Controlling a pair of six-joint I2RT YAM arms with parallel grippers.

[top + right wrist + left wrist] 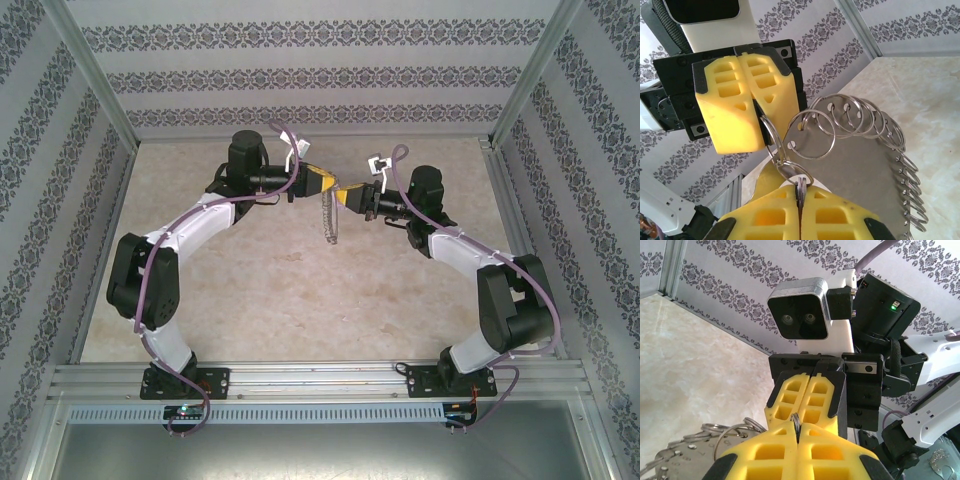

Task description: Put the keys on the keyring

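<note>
**Right gripper (800, 197) nipped shut on the key (800, 189) at the ring (771, 137): a thin hold, easily lost**

Only a thin dark metal sliver of the key shows, pinched between the right fingers. Its head is hidden, so how much of it is gripped cannot be told. Just above it a small loop (791, 169) touches the ring, which the left gripper (757, 127) clamps with its jaws fully closed. Whether loop and ring are already linked cannot be told. A plate (860, 170) edged with many spare rings (900, 165) hangs below the two grippers, seemingly carried by the clamped ring, in mid-air well above the table (250, 300).

The main risk is probably the key slipping. So narrow a pinch may let it twist or pop out if either arm pulls sideways, and it would drop to the table. The two sets of fingertips stand almost touching, so a small misaligned push could knock them together or bend the ring's coil. The plate's weight could also swing and drag the ring round in the left jaws, spoiling the alignment. The spare rings crowd close by and might snag the key.
</note>
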